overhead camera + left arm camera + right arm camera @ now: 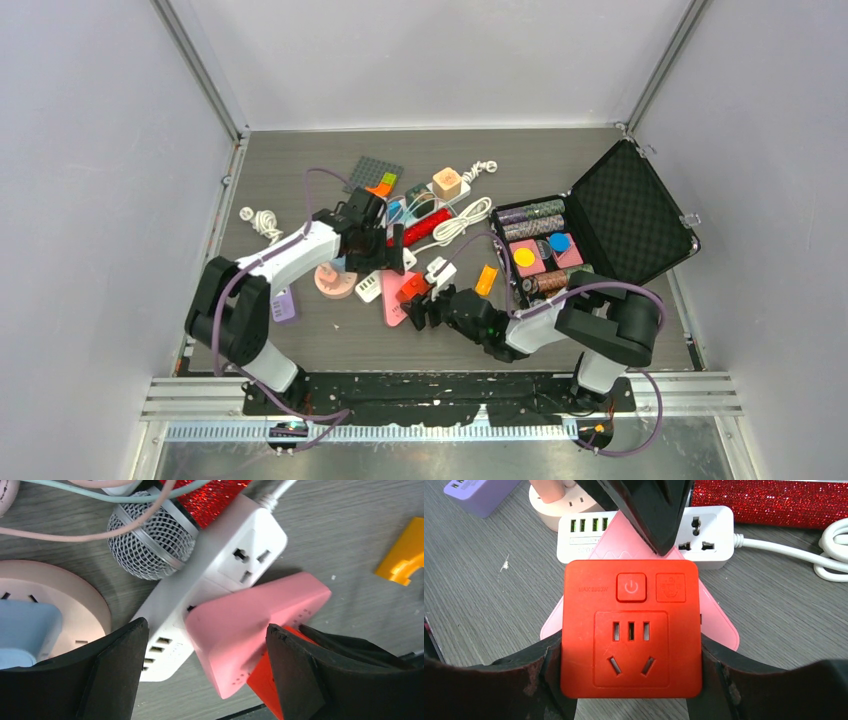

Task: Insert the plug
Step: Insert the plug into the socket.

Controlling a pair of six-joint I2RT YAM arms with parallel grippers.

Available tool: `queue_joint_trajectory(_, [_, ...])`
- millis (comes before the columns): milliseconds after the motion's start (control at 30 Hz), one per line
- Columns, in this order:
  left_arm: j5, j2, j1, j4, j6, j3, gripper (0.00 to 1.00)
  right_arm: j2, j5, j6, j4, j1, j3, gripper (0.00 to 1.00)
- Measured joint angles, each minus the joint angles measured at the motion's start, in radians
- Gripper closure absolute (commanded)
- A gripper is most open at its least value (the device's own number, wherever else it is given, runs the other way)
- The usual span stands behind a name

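Plug unit: orange-red square plastic adapter [631, 630], clamped by its two sides in the right pincer [629, 680], socket face towards the wrist camera. It sits at the pink triangular power strip [250, 625], which overlaps the white rectangular power strip [714, 535] on the grey wood-grain surface [484, 605]. Left pincer [205, 672] is spread wide, straddling the pink strip and gripping nothing. Judged progress: plug in hand and near the strips; pins hidden, seating cannot be told, so insertion is taken as not done. Writing: embossed line starting "MAX" beside a power-symbol button; the rest is too faint.
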Motion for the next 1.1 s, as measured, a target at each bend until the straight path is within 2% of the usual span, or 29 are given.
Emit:
queue_joint_trajectory(167, [0.004, 0.051, 0.009, 0.007, 0.018, 0.012, 0.13, 0.024, 0.0, -0.003, 0.069, 0.0, -0.018, 0.95])
queue_joint_trajectory(300, [0.01, 0.059, 0.009, 0.02, 0.024, 0.014, 0.13, -0.001, 0.001, 0.005, 0.002, 0.0, 0.003, 0.93])
queue_joint_trajectory(367, [0.008, 0.059, 0.01, 0.024, 0.026, 0.014, 0.13, -0.027, 0.007, 0.018, -0.112, -0.001, 0.046, 0.86])
queue_joint_trajectory(400, [0.006, 0.059, 0.01, 0.026, 0.026, 0.014, 0.13, -0.036, 0.009, 0.025, -0.179, -0.002, 0.076, 0.79])
queue_joint_trajectory(533, [-0.002, 0.059, 0.016, 0.034, 0.031, 0.014, 0.13, -0.053, 0.014, 0.046, -0.397, -0.007, 0.182, 0.59])
queue_joint_trajectory(667, [-0.002, 0.059, 0.016, 0.034, 0.031, 0.015, 0.12, -0.063, 0.01, 0.064, -0.53, -0.013, 0.247, 0.4])
queue_joint_trajectory(867, [-0.002, 0.059, 0.016, 0.033, 0.04, 0.017, 0.12, -0.068, -0.011, 0.084, -0.653, -0.029, 0.314, 0.25])
queue_joint_trajectory(1100, [-0.002, 0.059, 0.023, 0.026, 0.046, 0.02, 0.12, -0.068, -0.029, 0.103, -0.769, -0.054, 0.346, 0.17])
